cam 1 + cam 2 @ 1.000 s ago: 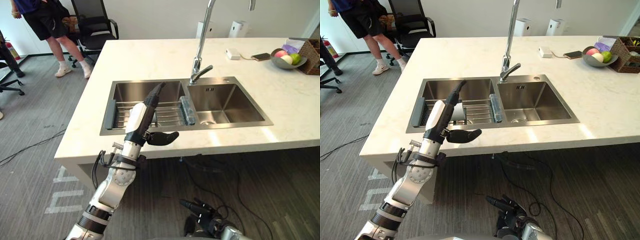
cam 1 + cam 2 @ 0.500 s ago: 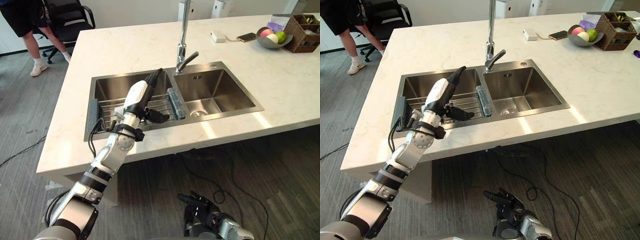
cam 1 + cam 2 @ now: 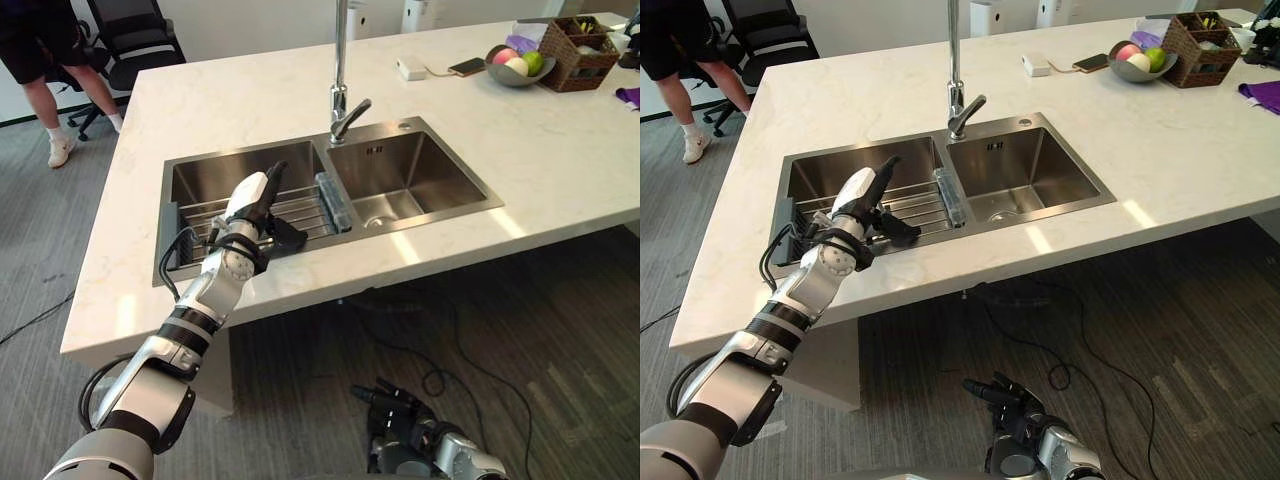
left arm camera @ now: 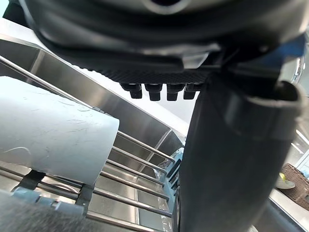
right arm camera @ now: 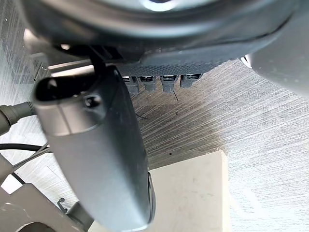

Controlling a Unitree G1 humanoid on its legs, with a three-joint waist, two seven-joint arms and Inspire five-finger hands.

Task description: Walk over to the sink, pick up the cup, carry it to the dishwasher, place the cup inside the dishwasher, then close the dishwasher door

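Reach for cup (image 4: 53, 129) in left basin of sink (image 3: 410, 160)

The step in hand is the pick-up, and the grasp is not yet made. The left hand (image 3: 248, 203) hangs over the sink's left basin, above the wire rack (image 3: 308, 206) that spans it. Its fingers (image 3: 272, 175) are straight and point toward the back of the sink, and the thumb (image 3: 290, 238) stands out to the side; it holds nothing. The left wrist view shows the white cup lying on its side on the rack bars, just beside the palm, with no finger or thumb around it.

The hand should probably lower until the cup's wall sits between thumb and fingers, then close across the middle of the body rather than at the rim. A cup on its side can roll along the bars, so the closing should be slow and square to it. The fingertips must stay above the gaps in the rack, where they could catch. Once the grip is firm, a straight lift should clear the sink's front edge and the counter (image 3: 240, 100) before any turn toward the dishwasher.

The right hand (image 3: 405, 428) hangs low in front of the sink, below the counter top, with its fingers loosely extended and nothing in them.
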